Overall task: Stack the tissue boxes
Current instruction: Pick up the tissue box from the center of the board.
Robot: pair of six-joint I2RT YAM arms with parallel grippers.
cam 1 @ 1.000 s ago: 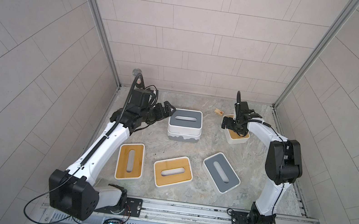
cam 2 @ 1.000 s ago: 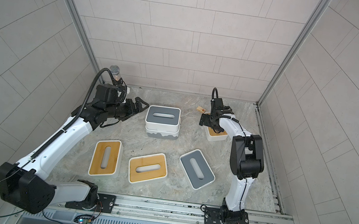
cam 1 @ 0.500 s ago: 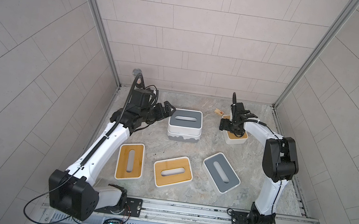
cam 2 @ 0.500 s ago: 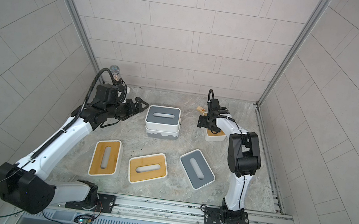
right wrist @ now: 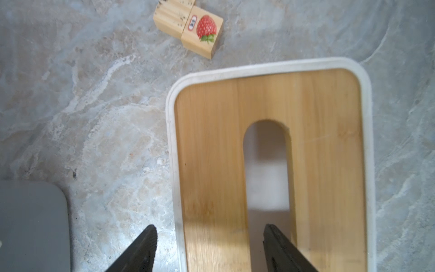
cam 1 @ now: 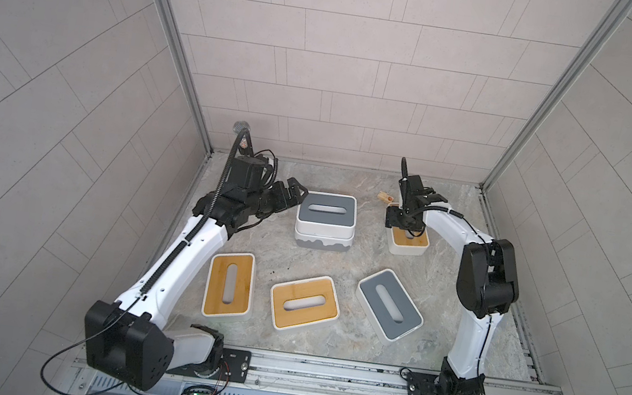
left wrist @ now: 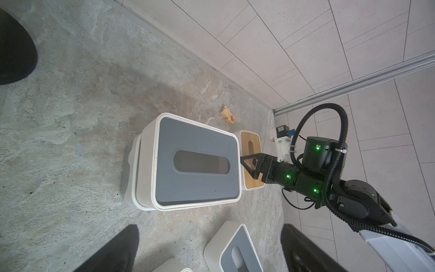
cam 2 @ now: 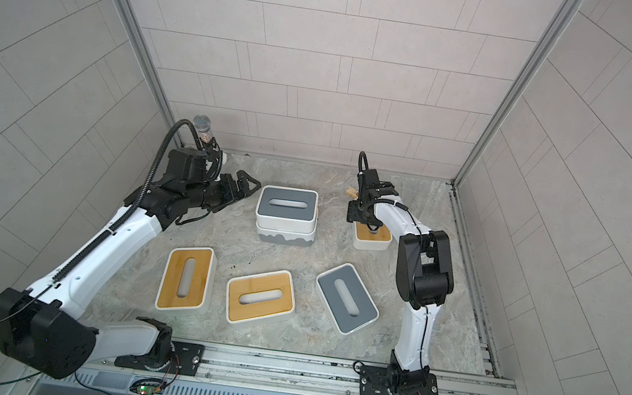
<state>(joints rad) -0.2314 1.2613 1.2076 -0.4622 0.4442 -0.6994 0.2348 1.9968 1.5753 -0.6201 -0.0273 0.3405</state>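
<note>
Looking down my right claw (right wrist: 209, 228), I see its two fingers standing apart and straddling one long wall of a bamboo-topped box (right wrist: 324, 164). One finger hangs outside the white rim, over the marble. Its mate sits at the mouth of the oval slot. Whether they press that wall I cannot tell. In both top views this box (cam 1: 417, 242) stands at the back on my right side, with the claw pointing down onto it.

Just past the box's far corner lies a small wooden block (right wrist: 188, 28) with a strawberry printed on it, clear of the rim.

Across the marble table (cam 1: 339, 260), my left claw (cam 1: 298, 192) is spread wide and holds nothing. It is just beside the short end of a grey-topped box (cam 1: 344, 221), which sits stacked on the white box with the wavy grey base (cam 1: 323, 241).

Nearer the arm bases, three single boxes lie apart in a row: the left bamboo box (cam 1: 217, 289), the middle bamboo box (cam 1: 302, 316) and the loose grey box (cam 1: 377, 307).
</note>
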